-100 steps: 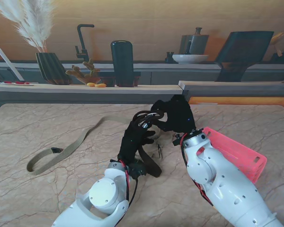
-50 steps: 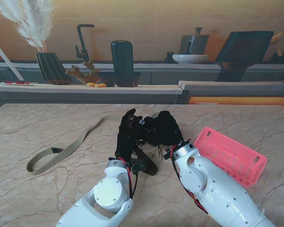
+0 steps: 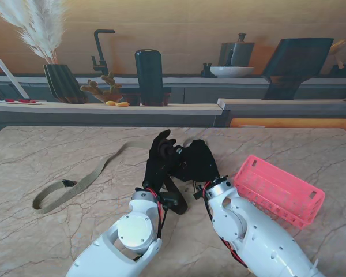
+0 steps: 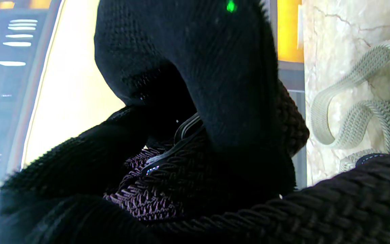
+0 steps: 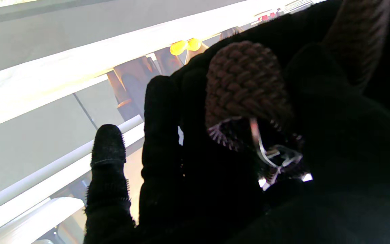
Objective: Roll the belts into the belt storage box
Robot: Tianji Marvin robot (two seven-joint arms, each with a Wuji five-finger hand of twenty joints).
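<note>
Webbing like the dark braided belt (image 4: 168, 183), pinched between the left hand (image 3: 160, 157) and right hand (image 3: 197, 160), looks limp and light, best gripped near its coiled end.

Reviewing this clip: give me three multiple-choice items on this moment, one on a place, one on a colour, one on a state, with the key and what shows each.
1. Where does the pink storage box sit?
A. On my left side of the table
B. On my right side of the table
C. On the back counter

2. What colour is the belt lying loose on the table?
A. Beige
B. Red
C. Blue

3. What is the dark braided belt's state?
A. Flat and untouched
B. Inside the box
C. Held between both hands

Key: 1 B, it lies beside the right arm. 2 A, the stand view shows a beige strap. 3 C, the left hand and right hand close on it.
</note>
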